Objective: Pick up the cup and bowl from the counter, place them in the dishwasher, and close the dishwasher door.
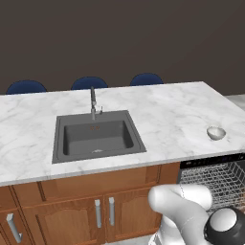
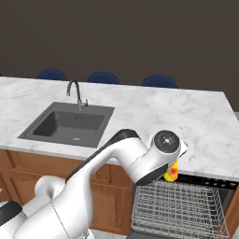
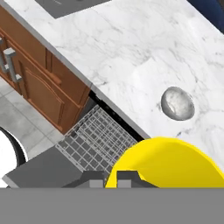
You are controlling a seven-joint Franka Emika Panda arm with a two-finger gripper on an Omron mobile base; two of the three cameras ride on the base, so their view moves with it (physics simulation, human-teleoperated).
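Above the dishwasher point(image 2: 179, 205) wire rack point(image 2: 175, 207): gripper point(image 3: 110, 178) clamped on cup point(image 3: 168, 162); bowl point(image 3: 177, 103) near, upon counter point(image 3: 131, 48).

three blue chairs point(image 1: 89, 83) behind, faucet point(image 1: 94, 104) at the sink, wooden cabinets point(image 1: 91, 210), perhaps tiled floor point(image 3: 17, 120)

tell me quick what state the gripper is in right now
Gripper: shut on the small bright yellow cup, held above the grey wire dishwasher rack.
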